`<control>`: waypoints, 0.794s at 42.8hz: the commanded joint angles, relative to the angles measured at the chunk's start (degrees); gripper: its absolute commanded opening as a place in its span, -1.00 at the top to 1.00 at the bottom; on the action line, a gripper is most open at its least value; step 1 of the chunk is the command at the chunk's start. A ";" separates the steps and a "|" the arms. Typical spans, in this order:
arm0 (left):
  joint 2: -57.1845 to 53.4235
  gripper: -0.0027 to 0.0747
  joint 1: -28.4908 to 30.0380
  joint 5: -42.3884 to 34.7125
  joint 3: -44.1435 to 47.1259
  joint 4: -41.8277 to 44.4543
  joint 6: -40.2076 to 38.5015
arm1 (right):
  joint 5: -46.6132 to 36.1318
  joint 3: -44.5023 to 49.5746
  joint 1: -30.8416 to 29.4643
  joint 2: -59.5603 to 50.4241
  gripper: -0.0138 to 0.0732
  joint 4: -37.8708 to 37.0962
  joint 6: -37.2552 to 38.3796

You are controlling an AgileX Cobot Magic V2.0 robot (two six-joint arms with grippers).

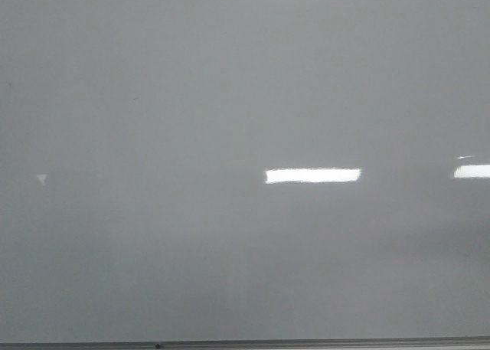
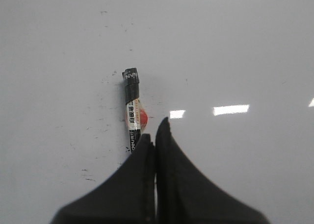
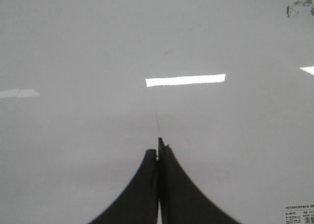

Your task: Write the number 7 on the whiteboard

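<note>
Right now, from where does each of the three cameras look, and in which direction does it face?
Front view: faces forward at the whiteboard, with its grey bottom edge; no part of the robot shows.
Left wrist view: sits on the left arm, looks at the board past the closed left end effector, with a marker lying beyond it.
Right wrist view: sits on the right arm, looks at the board past the closed right end effector.
All three share the glossy board with bright light reflections.

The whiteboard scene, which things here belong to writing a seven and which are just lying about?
For the job:
whiteboard, no 7 visible on it yet
marker, lying just ahead of the shut left pincer
right pincer, shut and empty

Just there:
black smudges
printed label
light reflections
</note>
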 commanded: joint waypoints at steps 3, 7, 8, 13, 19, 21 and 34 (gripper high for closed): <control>-0.81 0.98 -0.39 -4.66 0.20 -0.61 -0.45 | -4.70 -0.22 -0.11 -0.37 0.84 -0.58 -0.30; -0.81 0.98 -0.39 -5.93 0.20 -0.61 -0.45 | -5.05 -0.22 -0.11 -0.37 0.84 -0.58 -0.30; -0.81 0.98 -0.39 -6.49 0.20 -0.61 -0.45 | -5.36 -0.27 -0.11 -0.37 0.84 -0.58 -0.30; -0.81 0.98 -0.39 -13.50 -1.08 -3.50 -0.45 | -5.37 -2.18 -0.11 -0.37 0.84 -0.17 -0.30; -0.39 0.98 -0.39 -13.07 -7.77 -6.20 -0.45 | 0.72 -9.17 -0.11 -0.31 0.84 -0.11 -0.30; 0.67 0.98 -0.39 -9.66 -11.12 -5.00 -0.45 | 3.13 -12.49 -0.16 0.09 0.84 -0.11 -0.30; 17.45 0.98 -0.39 7.26 -24.82 1.74 -0.03 | 9.82 -27.03 -0.16 14.03 0.83 2.93 0.46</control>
